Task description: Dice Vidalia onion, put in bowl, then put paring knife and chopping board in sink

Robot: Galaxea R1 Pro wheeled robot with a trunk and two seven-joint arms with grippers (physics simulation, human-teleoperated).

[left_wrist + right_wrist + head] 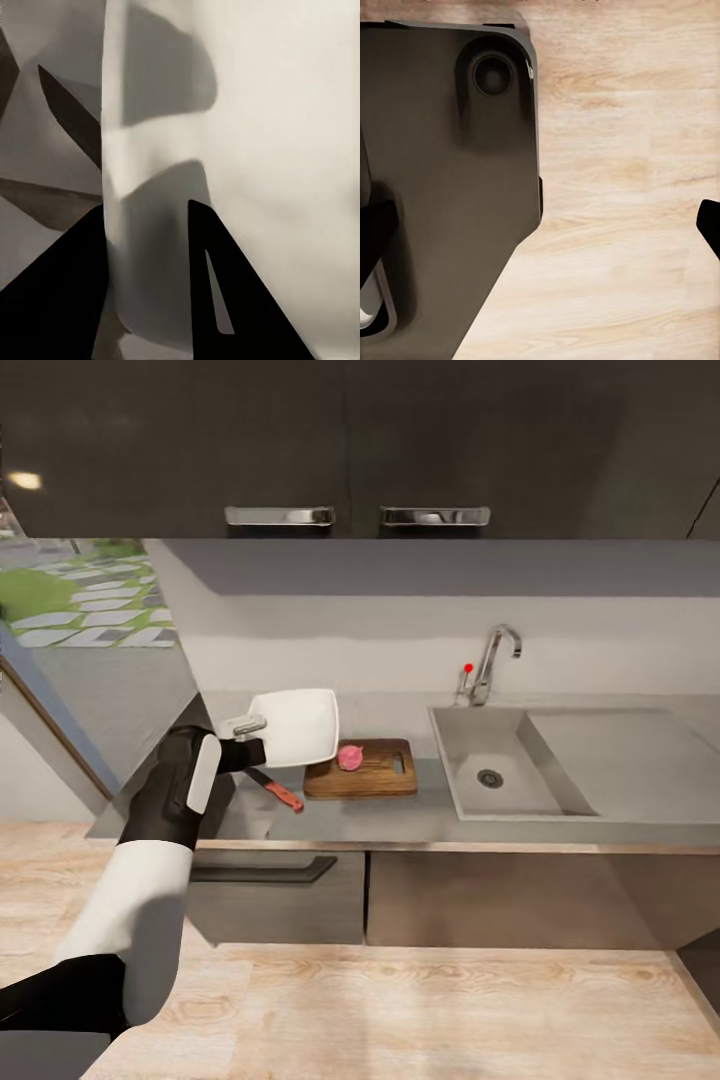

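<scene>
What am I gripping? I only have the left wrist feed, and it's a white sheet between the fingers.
Observer: The bowl. The head view shows the left gripper clamped on its rim, with the bowl's far corner over the left end of the chopping board.
Operator: Where's the onion?
Observer: The Vidalia onion lies on the board beside the bowl's edge, a pink lump. I can't tell whether it is diced.
Operator: Knife?
Observer: The paring knife lies on the countertop left of the board, its blade end hidden behind the bowl and arm.
</scene>
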